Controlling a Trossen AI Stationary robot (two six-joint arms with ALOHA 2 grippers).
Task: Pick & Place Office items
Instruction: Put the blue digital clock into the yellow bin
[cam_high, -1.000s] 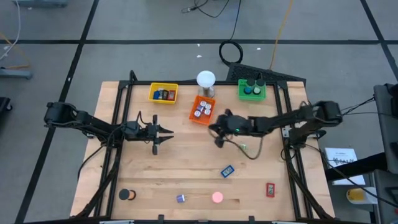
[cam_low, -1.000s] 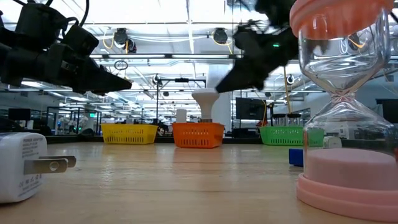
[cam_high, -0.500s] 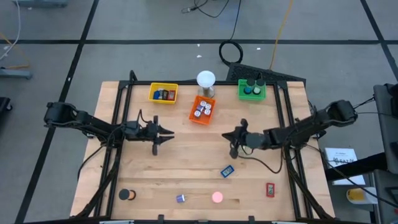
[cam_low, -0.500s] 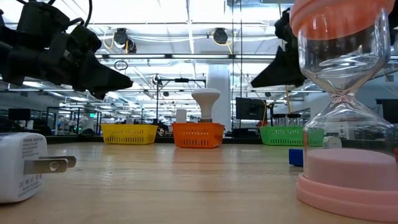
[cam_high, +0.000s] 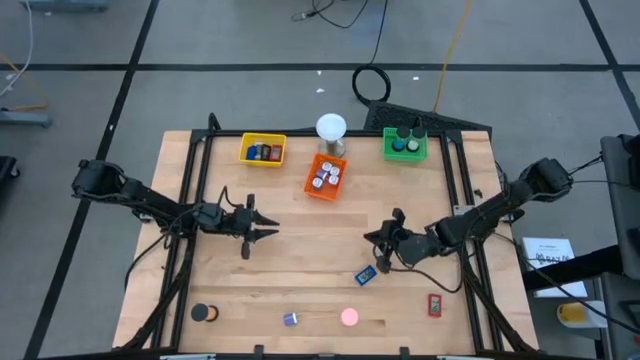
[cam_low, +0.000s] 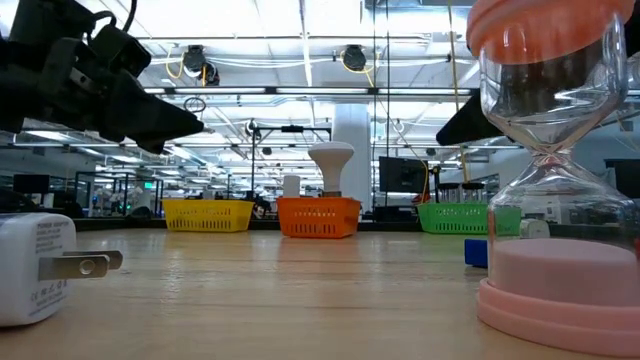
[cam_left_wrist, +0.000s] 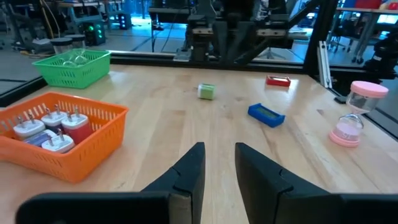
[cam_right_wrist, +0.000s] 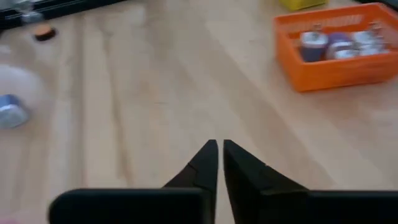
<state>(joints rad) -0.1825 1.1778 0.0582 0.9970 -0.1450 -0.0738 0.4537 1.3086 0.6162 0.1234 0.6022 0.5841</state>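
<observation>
From above, the right gripper (cam_high: 378, 240) hovered right of centre, fingers nearly together and empty, just above the blue block (cam_high: 366, 275). The left gripper (cam_high: 268, 228), left of centre, stood slightly apart, holding nothing. The red block (cam_high: 434, 304), pink hourglass (cam_high: 349, 317) and black roll (cam_high: 203, 313) lay along the bottom edge. Only the table-level camera showed a white plug (cam_low: 35, 265) at lower left; both wrist cameras revealed plugs inside the orange tray (cam_left_wrist: 93, 134).
</observation>
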